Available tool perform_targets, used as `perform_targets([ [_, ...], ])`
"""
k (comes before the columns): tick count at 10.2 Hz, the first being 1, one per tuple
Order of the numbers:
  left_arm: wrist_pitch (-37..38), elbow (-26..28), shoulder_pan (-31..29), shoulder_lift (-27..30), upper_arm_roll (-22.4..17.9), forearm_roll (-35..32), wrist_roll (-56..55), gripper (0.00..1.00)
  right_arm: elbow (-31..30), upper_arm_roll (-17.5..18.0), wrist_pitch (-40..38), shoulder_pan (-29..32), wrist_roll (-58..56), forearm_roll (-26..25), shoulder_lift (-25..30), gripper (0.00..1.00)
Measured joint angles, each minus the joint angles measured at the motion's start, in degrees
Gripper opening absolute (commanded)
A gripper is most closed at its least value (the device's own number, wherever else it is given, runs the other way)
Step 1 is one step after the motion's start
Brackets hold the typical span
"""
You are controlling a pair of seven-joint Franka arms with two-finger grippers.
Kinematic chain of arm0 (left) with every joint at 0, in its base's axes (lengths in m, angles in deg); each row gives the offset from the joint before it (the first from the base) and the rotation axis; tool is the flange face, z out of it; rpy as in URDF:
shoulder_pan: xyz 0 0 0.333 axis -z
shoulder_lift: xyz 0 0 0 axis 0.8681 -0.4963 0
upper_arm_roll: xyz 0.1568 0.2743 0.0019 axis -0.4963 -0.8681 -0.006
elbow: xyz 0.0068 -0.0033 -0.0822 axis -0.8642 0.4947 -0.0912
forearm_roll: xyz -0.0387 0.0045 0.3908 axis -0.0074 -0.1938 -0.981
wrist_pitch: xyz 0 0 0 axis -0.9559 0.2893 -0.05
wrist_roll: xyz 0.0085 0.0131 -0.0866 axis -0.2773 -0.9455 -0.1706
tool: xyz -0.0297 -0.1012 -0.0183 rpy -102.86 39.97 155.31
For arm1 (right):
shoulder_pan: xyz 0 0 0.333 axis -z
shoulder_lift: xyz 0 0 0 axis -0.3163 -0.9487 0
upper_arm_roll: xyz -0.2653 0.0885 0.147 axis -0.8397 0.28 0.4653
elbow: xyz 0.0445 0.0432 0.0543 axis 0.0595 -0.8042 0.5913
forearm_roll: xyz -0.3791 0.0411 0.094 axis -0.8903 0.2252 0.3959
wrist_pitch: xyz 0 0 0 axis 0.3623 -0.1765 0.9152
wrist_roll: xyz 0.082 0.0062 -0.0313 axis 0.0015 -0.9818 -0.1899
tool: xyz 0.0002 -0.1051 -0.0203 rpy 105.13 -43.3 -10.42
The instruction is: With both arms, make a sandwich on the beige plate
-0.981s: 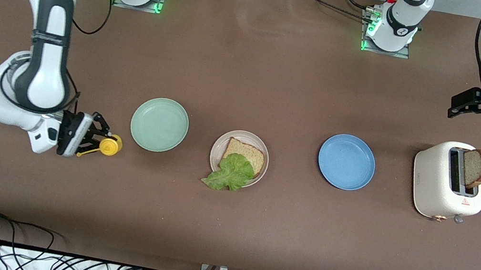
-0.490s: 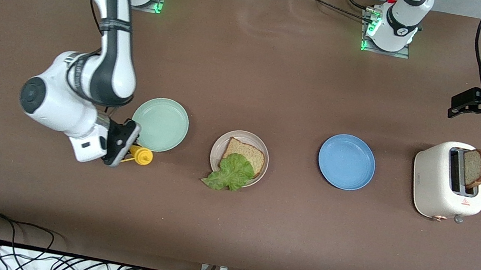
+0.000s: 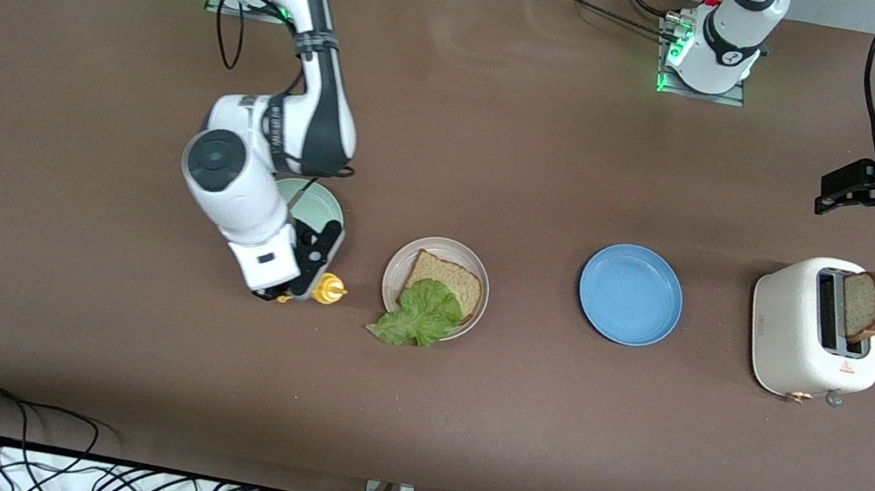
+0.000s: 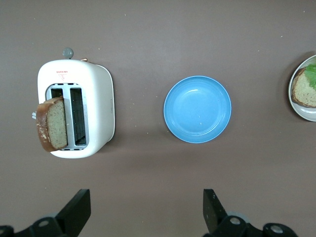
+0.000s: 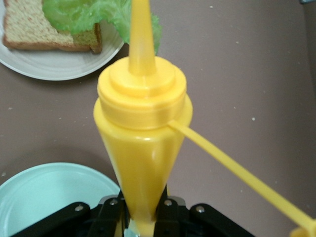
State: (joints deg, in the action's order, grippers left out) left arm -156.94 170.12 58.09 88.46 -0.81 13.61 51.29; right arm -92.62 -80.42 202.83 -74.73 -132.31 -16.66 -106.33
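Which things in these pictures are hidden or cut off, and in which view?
- Mint green plate: front view, mostly under the right arm.
- Yellow squeeze bottle: right wrist view, base hidden in the right gripper.
- Beige plate: left wrist view, cut by the edge.

Plates, three: one beige plate [image 3: 478, 277], one mint green plate [image 3: 320, 209], one blue plate [image 3: 630, 294]. Bread slices, two: one [image 3: 450, 276] on the beige plate, one [image 3: 867, 306] in the toaster [image 3: 793, 328]. Lettuce leaf [image 3: 419, 315], one; yellow squeeze bottle [image 3: 327, 290], one.
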Motion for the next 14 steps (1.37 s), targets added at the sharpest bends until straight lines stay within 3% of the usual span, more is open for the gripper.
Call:
perform_targets([
  [5,0.0,0.0,0.0,0.0,0.0,0.0,0.0,1.0,0.4,0.0,1.2,-4.6,1.9,-18.0,-1.3,0.0],
  [8,0.0,0.0,0.0,0.0,0.0,0.0,0.0,1.0,0.4,0.1,1.0,-8.8,9.1,-29.5,-1.6,0.0],
  [14,0.0,0.0,0.0,0.0,0.0,0.0,0.0,1.0,0.4,0.2,1.1,-11.8,17.5,-38.4,-6.7,0.0],
])
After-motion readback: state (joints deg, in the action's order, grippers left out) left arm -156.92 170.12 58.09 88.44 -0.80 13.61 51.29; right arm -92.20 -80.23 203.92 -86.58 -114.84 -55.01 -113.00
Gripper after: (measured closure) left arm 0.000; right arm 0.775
